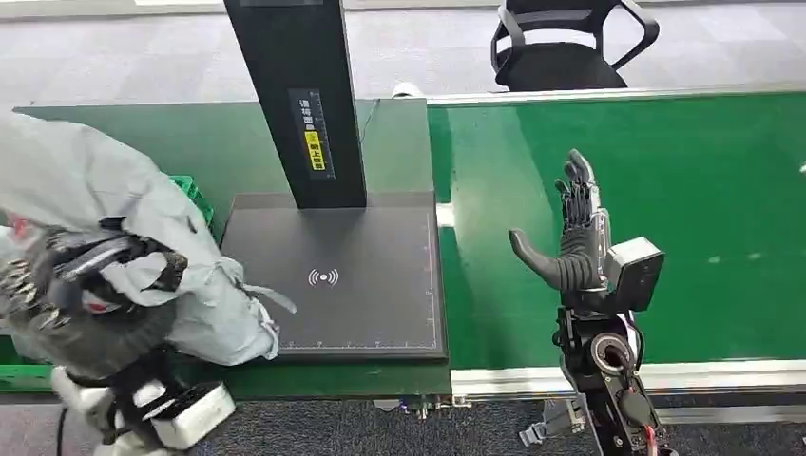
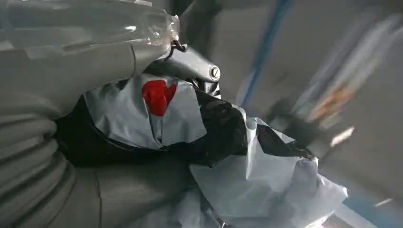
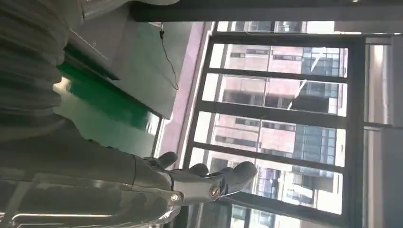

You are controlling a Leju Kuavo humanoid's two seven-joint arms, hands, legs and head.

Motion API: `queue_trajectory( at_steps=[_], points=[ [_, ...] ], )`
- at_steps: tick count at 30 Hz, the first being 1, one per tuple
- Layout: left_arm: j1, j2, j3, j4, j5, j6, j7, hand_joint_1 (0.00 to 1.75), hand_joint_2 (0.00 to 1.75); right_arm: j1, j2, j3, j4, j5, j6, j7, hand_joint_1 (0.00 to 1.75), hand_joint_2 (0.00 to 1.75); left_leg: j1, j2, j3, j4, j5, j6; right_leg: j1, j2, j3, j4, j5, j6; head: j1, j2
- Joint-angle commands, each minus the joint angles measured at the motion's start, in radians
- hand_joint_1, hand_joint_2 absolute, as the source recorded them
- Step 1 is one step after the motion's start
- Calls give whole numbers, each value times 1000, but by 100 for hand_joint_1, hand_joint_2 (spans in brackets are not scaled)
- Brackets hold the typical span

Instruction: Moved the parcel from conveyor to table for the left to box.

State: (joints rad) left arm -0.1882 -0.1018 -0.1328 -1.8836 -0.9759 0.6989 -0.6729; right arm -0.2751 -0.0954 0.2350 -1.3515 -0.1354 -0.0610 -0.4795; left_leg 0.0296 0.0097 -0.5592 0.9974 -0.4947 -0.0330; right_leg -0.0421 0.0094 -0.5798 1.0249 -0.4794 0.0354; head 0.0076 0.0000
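The parcel (image 1: 114,209) is a soft grey plastic mailer bag with a black lining and a red mark. My left hand (image 1: 90,285) grips it at the left edge of the head view, and its lower end hangs over the left edge of the black scanner pad (image 1: 380,313). In the left wrist view the crumpled grey bag (image 2: 256,185) bulges out between my fingers (image 2: 190,66). My right hand (image 1: 575,237) stands upright over the green conveyor belt (image 1: 665,190), fingers straight and thumb spread, holding nothing. In the right wrist view its fingertips (image 3: 233,178) point toward windows.
A black post (image 1: 299,95) rises from the back of the scanner pad. The green table (image 1: 190,142) lies behind the parcel, with a green crate's edge (image 1: 195,195) beside it. A black office chair (image 1: 566,43) stands beyond the conveyor.
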Motion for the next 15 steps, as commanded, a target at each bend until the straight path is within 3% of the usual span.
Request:
queue_trajectory(
  at_steps=[1,15],
  points=[
    [0,60,-9,-347,13,-1,-25,175,175,-8,-39,28,30,-15,-5,-7,0,175,1,0,0,0,0,2,2,0,0,-1,1,-4,0,0],
    [-4,58,-7,-360,26,-1,-25,175,175,-2,-38,24,22,-15,-9,-6,0,175,1,-1,1,-1,0,2,2,-1,1,-2,1,-4,0,0]
  ],
)
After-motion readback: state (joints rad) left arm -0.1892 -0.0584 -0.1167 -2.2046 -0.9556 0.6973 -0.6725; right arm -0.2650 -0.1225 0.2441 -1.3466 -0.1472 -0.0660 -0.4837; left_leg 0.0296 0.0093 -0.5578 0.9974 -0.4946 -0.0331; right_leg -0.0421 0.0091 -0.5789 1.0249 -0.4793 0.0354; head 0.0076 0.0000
